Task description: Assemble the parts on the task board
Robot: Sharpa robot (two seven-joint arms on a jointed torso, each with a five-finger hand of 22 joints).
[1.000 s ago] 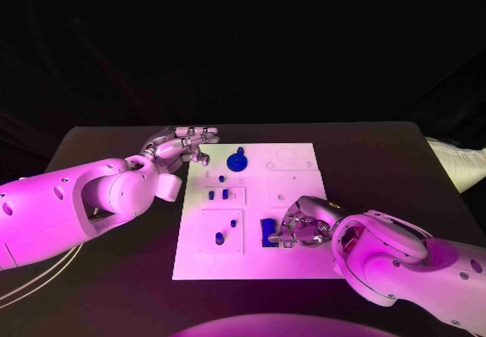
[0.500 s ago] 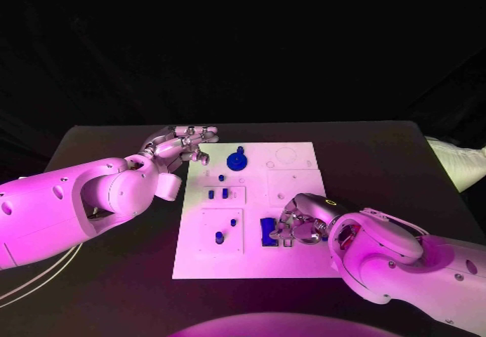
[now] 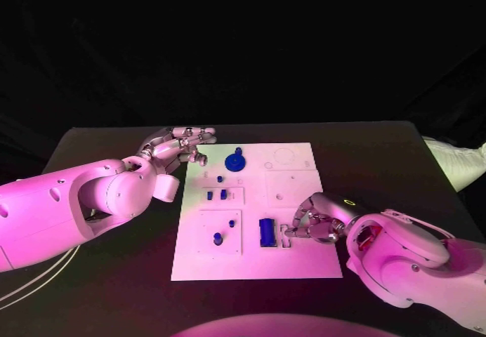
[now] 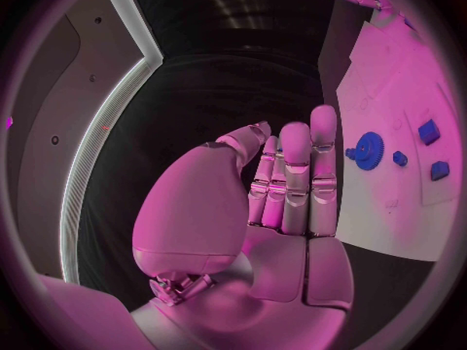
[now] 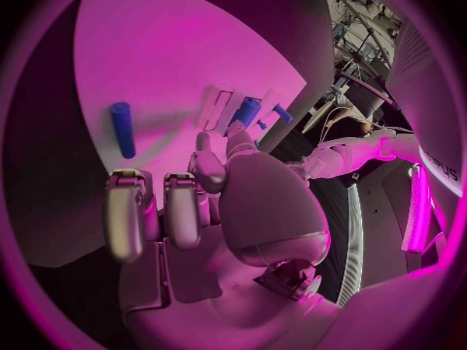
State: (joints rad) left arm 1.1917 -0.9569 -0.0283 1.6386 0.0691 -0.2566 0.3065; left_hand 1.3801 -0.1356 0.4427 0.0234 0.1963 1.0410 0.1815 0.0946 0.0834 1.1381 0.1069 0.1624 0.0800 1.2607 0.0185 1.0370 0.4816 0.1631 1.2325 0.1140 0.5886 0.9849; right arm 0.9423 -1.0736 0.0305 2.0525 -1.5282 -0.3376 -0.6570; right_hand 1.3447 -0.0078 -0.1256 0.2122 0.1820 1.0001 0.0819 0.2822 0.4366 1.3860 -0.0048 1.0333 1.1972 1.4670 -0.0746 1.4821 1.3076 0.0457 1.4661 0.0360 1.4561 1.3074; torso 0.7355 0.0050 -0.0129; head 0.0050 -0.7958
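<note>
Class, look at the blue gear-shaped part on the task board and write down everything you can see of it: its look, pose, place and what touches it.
The blue gear is a round, flat disc with a toothed edge, seen more clearly in the left wrist view. It looks like matte plastic. It lies flat near the far left corner of the white task board, with a small blue knob just beyond it. The left robot hand hovers beside the board's edge nearby, fingers apart, not touching it. The small blue knob touches the gear.

The right hand (image 3: 316, 226) now sits farther toward the task board's (image 3: 304, 263) right edge; it no longer touches the long blue bar (image 3: 266, 232), which lies fully exposed.
</note>
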